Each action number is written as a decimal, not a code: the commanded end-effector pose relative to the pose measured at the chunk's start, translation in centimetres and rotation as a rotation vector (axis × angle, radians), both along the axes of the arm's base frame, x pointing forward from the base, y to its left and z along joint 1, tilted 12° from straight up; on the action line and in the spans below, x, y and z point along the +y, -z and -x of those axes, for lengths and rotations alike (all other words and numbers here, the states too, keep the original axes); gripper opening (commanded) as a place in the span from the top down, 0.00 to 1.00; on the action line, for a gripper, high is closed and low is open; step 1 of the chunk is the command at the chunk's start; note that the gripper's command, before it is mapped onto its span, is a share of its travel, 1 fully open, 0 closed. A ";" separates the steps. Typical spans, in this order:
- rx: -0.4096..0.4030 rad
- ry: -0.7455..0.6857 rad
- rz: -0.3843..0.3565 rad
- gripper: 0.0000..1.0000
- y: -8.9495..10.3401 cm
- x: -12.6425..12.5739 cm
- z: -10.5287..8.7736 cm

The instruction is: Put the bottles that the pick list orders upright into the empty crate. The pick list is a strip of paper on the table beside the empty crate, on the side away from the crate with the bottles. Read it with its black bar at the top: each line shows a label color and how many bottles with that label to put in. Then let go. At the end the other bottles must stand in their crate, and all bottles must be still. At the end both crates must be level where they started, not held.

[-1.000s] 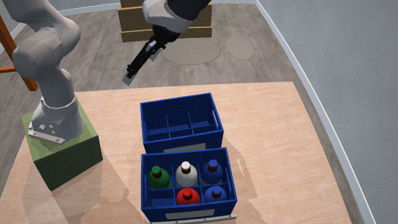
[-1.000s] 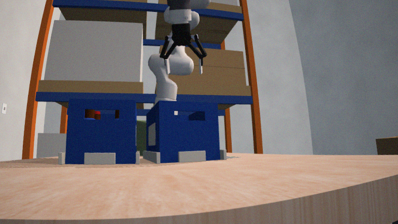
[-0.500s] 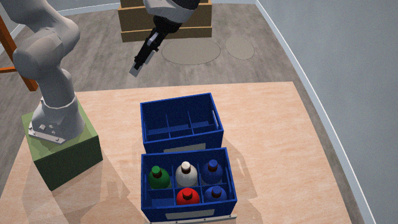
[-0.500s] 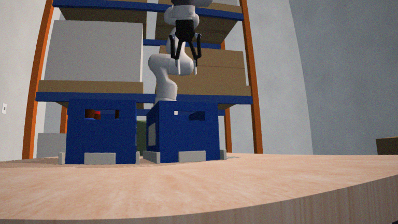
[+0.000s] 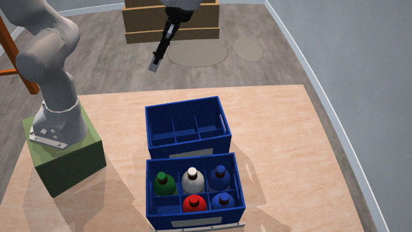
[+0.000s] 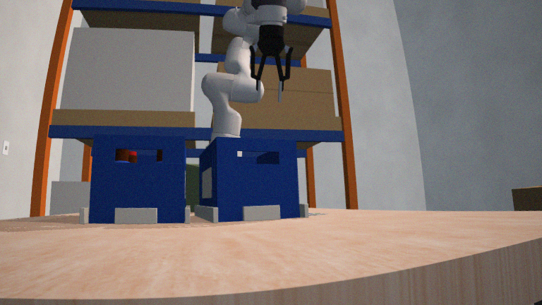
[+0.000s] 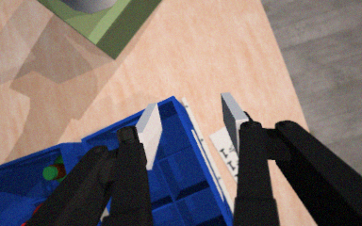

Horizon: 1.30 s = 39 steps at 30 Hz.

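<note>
The pick list [image 7: 221,141] shows dark marks, but no words or numbers can be read.

From above, the pick list [image 6: 317,214] [image 7: 219,142] lies on the table [image 5: 288,141] [image 6: 279,253] [image 7: 141,71] at the empty crate's [image 5: 219,145] [image 6: 255,189] [image 7: 177,115] twelve o'clock; the bottle crate [image 5: 232,216] [image 6: 137,186] [image 7: 28,166] stands at its six, the arm's pedestal [image 5: 75,168] [image 6: 192,186] [image 7: 123,42] at its nine. Five bottles [image 5: 192,183] [image 6: 121,154] [image 7: 50,172] occupy the bottle crate's compartments, except at eight o'clock.
</note>
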<state>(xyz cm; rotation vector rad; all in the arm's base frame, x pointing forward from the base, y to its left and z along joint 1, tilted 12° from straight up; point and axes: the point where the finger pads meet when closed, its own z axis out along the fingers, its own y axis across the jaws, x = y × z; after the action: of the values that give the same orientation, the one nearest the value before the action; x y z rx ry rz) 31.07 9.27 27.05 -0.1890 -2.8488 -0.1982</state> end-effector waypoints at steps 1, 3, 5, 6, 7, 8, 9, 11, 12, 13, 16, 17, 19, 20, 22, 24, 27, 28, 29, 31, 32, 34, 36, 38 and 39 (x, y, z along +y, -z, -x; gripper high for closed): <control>-0.074 -0.111 -0.013 0.62 -0.2 1.3 -1.5; -0.108 -0.166 -0.012 0.62 -0.3 2.2 -1.9; -0.134 -0.208 -0.011 0.62 -0.5 3.1 -2.4; -0.144 -0.224 -0.012 0.62 -0.6 3.5 -2.6; -0.144 -0.224 -0.012 0.62 -0.6 3.9 -2.7; -0.144 -0.224 -0.012 0.62 -0.6 3.9 -2.7; -0.144 -0.224 -0.012 0.62 -0.6 3.9 -2.7; -0.178 -0.281 -0.012 0.62 -0.8 4.8 -3.0; -0.195 -0.310 -0.012 0.62 -0.9 5.3 -3.2; -0.212 -0.338 -0.012 0.62 -1.0 5.7 -3.3; -0.246 -0.396 -0.012 0.62 -1.3 7.1 -3.8; -0.246 -0.396 -0.012 0.62 -1.4 7.6 -3.9; -0.263 -0.425 -0.013 0.62 -1.5 8.2 -4.1; -0.280 -0.454 -0.013 0.62 -1.6 8.6 -4.1; -0.311 -0.508 -0.013 0.62 -1.9 9.6 -4.3; -0.334 -0.549 -0.012 0.62 -2.1 10.6 -4.5; -0.347 -0.570 -0.013 0.62 -2.2 11.0 -4.6; -0.347 -0.570 -0.013 0.62 -2.3 11.5 -4.6; -0.347 -0.570 -0.013 0.62 -2.4 11.8 -4.7; -0.379 -0.628 -0.014 0.62 -2.6 12.8 -4.7; -0.396 -0.657 -0.014 0.62 -2.7 13.3 -4.7; -0.425 -0.709 -0.014 0.62 -3.0 14.3 -4.8; -0.446 -0.746 -0.015 0.62 -3.2 15.2 -4.8; -0.446 -0.746 -0.015 0.62 -3.5 16.2 -4.8; -0.446 -0.746 -0.015 0.62 -3.5 16.3 -4.8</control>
<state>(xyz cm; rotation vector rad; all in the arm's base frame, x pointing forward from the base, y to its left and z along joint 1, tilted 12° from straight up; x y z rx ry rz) 35.19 24.56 30.19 0.9144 -3.0990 -0.1136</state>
